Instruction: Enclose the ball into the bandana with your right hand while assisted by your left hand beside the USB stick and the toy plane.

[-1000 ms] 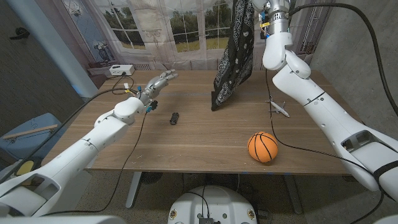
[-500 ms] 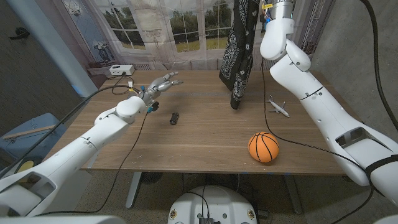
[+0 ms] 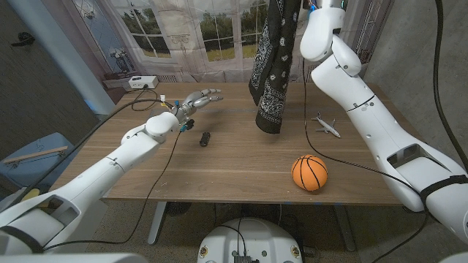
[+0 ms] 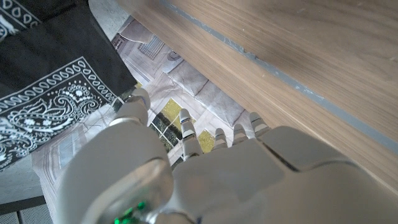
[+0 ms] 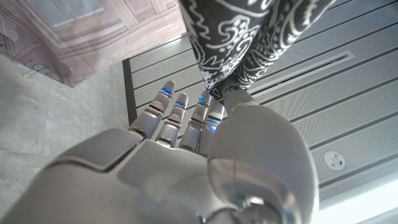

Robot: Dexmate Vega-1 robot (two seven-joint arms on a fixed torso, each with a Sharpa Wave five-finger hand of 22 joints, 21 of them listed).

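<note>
A black paisley bandana (image 3: 274,66) hangs in a long drape over the table's back middle, its lower end just above the wood. My right hand (image 5: 186,155) pinches the bandana (image 5: 249,31) by its top, high above the table. My left hand (image 3: 199,98) hovers over the back left, fingers spread and holding nothing, reaching toward the cloth. In the left wrist view the bandana (image 4: 50,81) hangs beyond my left hand (image 4: 186,168). An orange basketball (image 3: 308,172) sits at the front right. A small black USB stick (image 3: 205,139) lies left of centre. A white toy plane (image 3: 326,125) lies at the right.
The wooden table (image 3: 241,164) spans the scene. A white box (image 3: 139,82) with cables sits at its back left corner. A printed window backdrop (image 3: 212,33) hangs behind the table.
My right arm has risen and the hanging bandana has swung, its lower end shifting slightly right. My left hand has reached further right toward the cloth.
</note>
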